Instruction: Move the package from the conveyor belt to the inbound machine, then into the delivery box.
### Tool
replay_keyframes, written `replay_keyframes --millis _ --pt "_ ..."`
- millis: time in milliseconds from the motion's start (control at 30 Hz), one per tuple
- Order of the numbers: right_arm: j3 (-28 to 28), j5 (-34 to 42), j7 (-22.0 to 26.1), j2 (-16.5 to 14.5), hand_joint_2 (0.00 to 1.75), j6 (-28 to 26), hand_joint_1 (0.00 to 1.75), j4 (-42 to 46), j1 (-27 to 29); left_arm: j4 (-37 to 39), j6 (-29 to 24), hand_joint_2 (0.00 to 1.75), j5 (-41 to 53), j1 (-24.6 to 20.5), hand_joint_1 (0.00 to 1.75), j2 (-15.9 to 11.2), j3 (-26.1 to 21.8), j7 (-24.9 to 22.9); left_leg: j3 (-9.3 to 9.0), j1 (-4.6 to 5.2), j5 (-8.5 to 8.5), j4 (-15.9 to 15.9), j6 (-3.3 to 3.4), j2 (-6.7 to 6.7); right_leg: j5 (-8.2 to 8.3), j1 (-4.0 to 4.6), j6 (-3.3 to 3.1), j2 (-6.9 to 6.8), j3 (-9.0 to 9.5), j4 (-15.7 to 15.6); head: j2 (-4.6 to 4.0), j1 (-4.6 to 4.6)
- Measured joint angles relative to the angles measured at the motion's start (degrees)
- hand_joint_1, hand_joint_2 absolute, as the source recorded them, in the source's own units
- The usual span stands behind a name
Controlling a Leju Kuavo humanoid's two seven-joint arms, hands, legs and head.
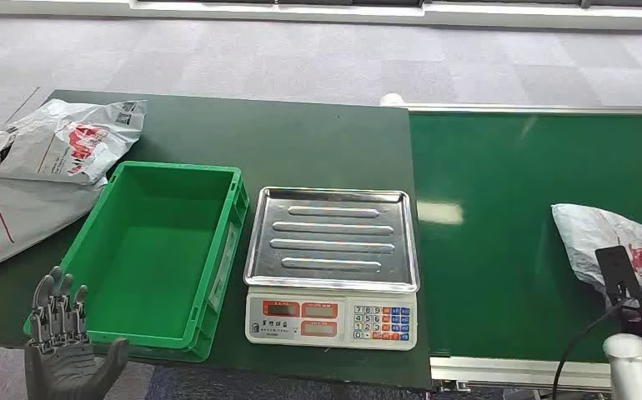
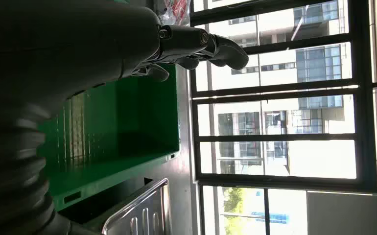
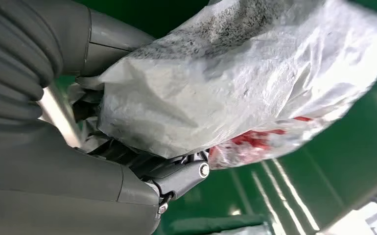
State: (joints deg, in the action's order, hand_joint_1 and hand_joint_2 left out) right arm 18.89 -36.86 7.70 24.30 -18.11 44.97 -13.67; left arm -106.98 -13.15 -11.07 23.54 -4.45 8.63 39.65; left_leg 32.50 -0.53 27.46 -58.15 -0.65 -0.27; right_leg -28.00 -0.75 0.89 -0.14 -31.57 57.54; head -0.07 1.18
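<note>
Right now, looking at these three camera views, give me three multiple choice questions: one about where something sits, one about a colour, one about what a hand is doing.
1. Where does the scale stand?
A. inside the crate
B. between the crate and the conveyor belt
C. on the belt

2. What colour is the crate?
A. green
B. blue
C. grey

3. What is the right hand doing?
A. hanging with fingers spread
B. pressing scale buttons
C. gripping the package

Answers: 1 B, the head view shows the scale right of the crate and left of the belt. 2 A, its walls and floor are green. 3 C, the right wrist view shows thumb and fingers closed around the white bag.
</note>
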Motion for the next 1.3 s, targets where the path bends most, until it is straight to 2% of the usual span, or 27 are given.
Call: replay_keyframes --millis 200,400,500,633,867,967,1100,1200,1300 --pt "-4.7 4.4 1.5 -0.4 1.75 -1.5 1.75 9.6 1.1 0.4 -1.2 1.75 -0.4 -0.4 0.00 -1.0 1.4 0.4 0.06 0.00 -0.01 0.0 -0.01 0.00 0.00 0.00 -0.01 0.00 -0.03 0.0 0.00 0.00" --pt "-10.2 13.7 8.5 -2.3 1.75 -10.8 1.75 26.6 2.6 0.5 -2.4 1.75 0.3 -0.4 0.00 -1.1 2.4 0.5 0.18 0.00 -0.05 0.0 -0.07 0.00 -0.02 0.01 -0.03 0.02 -0.15 0.1 0.00 -0.01" --pt "-15.6 13.9 7.6 -4.0 1.75 -12.0 1.75 35.5 1.8 0.5 -3.3 1.75 1.8 -0.6 0.00 -1.1 3.5 0.5 0.17 -0.01 -0.05 0.0 -0.10 0.07 -0.02 0.04 -0.05 0.11 -0.23 0.1 0.00 0.00" --pt "-21.9 13.2 6.4 -5.3 1.75 -12.9 1.75 42.0 0.4 0.7 -4.0 1.75 2.6 -0.8 0.00 -1.0 4.8 0.5 0.20 -0.03 -0.12 0.0 -0.14 -0.09 -0.04 0.04 -0.09 -0.13 -0.24 0.1 0.00 0.01" --pt "-26.0 12.9 6.8 -6.2 1.75 -12.9 1.75 45.8 -0.5 0.8 -4.1 1.75 2.7 -0.9 0.00 -1.0 5.8 0.5 0.30 -0.01 -0.14 0.0 -0.15 -0.19 -0.04 0.02 -0.10 -0.22 -0.23 0.1 0.00 -0.01" --pt "-28.9 6.6 4.7 -8.2 1.75 -10.8 1.75 46.0 -2.0 1.3 -3.8 1.75 3.0 -1.4 0.00 -1.0 6.3 0.5 0.34 -0.01 -0.14 0.0 -0.16 -0.10 -0.01 0.05 -0.13 -0.12 -0.28 0.1 0.00 -0.02" --pt "-37.2 -4.1 -1.8 -14.0 1.75 -9.5 1.75 44.4 -4.6 2.6 -4.0 1.75 3.3 -2.9 0.00 -1.0 7.5 0.5 0.24 -0.07 -0.23 0.1 -0.32 0.09 0.09 0.25 -0.33 0.11 -0.39 0.2 0.00 0.01" --pt "-41.5 -5.3 -5.8 -17.1 1.75 -7.9 1.75 42.8 -6.0 3.1 -4.2 1.75 3.4 -3.1 0.00 -1.0 8.0 0.4 0.28 -0.12 -0.31 0.1 -0.44 0.00 0.08 0.30 -0.41 0.01 -0.43 0.2 0.00 0.00" --pt "-43.6 -4.9 -10.6 -19.3 1.75 -3.4 1.75 40.5 -7.6 3.4 -4.2 1.75 3.4 -3.2 0.00 -1.2 8.2 -0.2 0.31 -0.14 -0.32 0.1 -0.46 0.01 0.10 0.32 -0.47 0.04 -0.45 0.2 0.00 0.00"
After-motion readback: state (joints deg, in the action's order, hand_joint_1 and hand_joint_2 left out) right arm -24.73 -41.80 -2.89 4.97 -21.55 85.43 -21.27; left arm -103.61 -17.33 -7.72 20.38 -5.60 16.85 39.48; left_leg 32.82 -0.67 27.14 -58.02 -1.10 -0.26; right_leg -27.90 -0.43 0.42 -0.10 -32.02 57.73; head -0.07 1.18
